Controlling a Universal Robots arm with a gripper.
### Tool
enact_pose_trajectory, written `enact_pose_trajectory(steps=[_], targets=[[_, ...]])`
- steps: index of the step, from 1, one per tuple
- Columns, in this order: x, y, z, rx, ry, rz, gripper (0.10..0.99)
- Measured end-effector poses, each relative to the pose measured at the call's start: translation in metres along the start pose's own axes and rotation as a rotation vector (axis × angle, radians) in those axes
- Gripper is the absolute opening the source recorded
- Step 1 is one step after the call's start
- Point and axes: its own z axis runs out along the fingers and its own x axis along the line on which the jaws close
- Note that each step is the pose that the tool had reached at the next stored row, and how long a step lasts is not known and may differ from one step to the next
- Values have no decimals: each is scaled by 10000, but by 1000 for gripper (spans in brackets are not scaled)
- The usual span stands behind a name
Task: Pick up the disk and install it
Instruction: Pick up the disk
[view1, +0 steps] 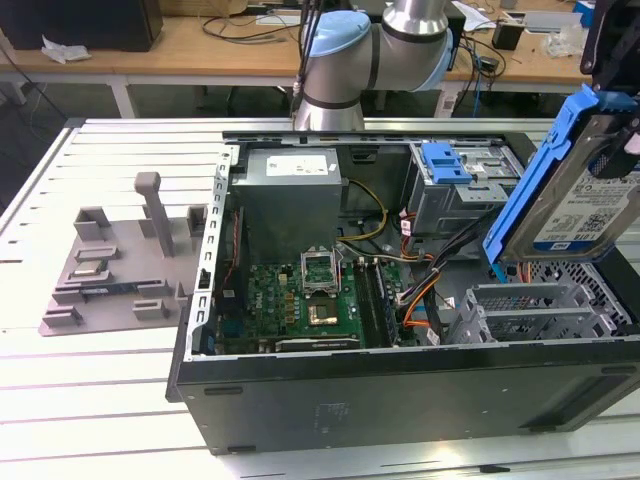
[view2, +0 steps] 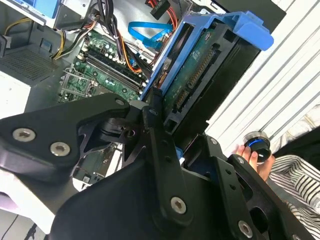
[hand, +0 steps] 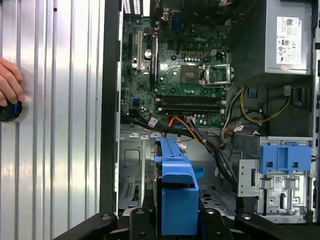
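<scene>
End effector (view2: 172, 136) clenched on the disk (view2: 200, 75), black linkage fingers (view2: 155, 130) either side of the blue carrier frame. Disk is in the air, steeply tilted, over the open PC case (view1: 400, 405) at the exterior view's right; not seated in any bay.

View differences:
- Second wrist view: the disk's green circuit-board side and connector edge.
- Exterior view: the other face, silver with the white-and-blue label (view1: 590, 195).
- First wrist view: the carrier edge-on (hand: 177, 200), with the case floor behind it and the drive cage (hand: 277, 185) with its blue latch (hand: 283, 157) just beside.

Below, in the case: motherboard (view1: 300, 300), loose orange and black cables (view1: 420, 285), grey power supply (view1: 290, 190). Drive cage (view1: 450, 205) sits at the far side, blue latch (view1: 445, 162) on top.

A person's hand (hand: 10, 82) rests on a round blue-lit knob (hand: 9, 111) on the slatted bench (view1: 100, 400) beside the case; the second wrist view adds a striped sleeve (view2: 295, 175).

Grey plastic stand (view1: 120, 265) is on the bench at the exterior view's left, right beside the case. Arm (view1: 370, 50) stands behind the case, and a wooden desk (view1: 200, 40) is beyond it.
</scene>
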Motion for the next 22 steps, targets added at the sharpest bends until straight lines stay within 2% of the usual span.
enact_pose_trajectory(steps=[6,14,17,22], targets=[[59,-5,109,-21,-1,-37,369],[90,-57,278,-48,2,-58,369],[107,-58,304,-47,8,-58,369],[107,-58,306,-48,7,-58,369]])
